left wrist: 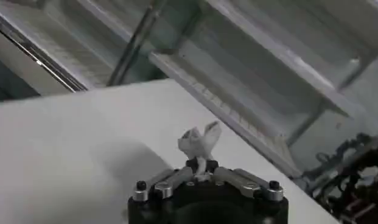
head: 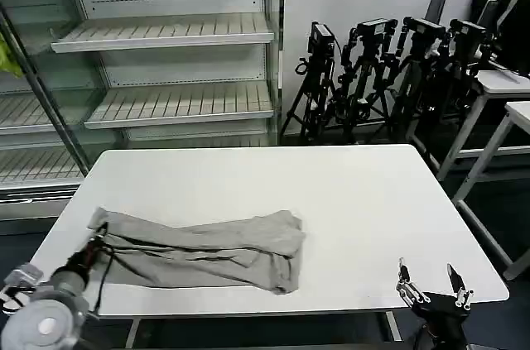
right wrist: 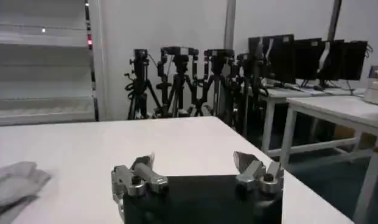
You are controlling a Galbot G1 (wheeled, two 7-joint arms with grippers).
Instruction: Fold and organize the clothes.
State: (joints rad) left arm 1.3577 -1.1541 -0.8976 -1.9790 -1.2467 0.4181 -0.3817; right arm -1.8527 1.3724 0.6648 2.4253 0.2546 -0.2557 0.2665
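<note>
White tabletop (head: pixel 348 201) fills the head view, with empty refrigerated shelving (head: pixel 166 31) behind it on the far left and a row of camera tripods (head: pixel 389 69) on the far right. On the near left part of the tabletop lies the grey T-shirt (head: pixel 207 251), folded into a long, rumpled band running left to right, its right end rounded and thicker. The left tool (head: pixel 98 230) sits at the shirt's left end, clenched on a pinch of the cloth there. The right tool (head: pixel 431 284) hovers at the near right edge of the tabletop, well apart from the shirt, its 2 fingers spread and empty.

From the left wrist view, the left tool (left wrist: pixel 199 159) shows a small tuft of pale cloth standing up between its closed fingertips, with bare tabletop (left wrist: pixel 67 152) and shelving (left wrist: pixel 237 73) beyond.

From the right wrist view, the right tool (right wrist: pixel 198 167) is released, nothing between its fingers, and an edge of the T-shirt (right wrist: pixel 15 179) shows at a distance across the tabletop (right wrist: pixel 176 137).

Judging by this, folding is well under way: the shirt is already folded into a long band. The step in hand looks like folding the left end over toward the right, and the next move likely calls for the left tool to lay that end over the band and let go. The knit looks soft and limp, apt to sag and crease.
</note>
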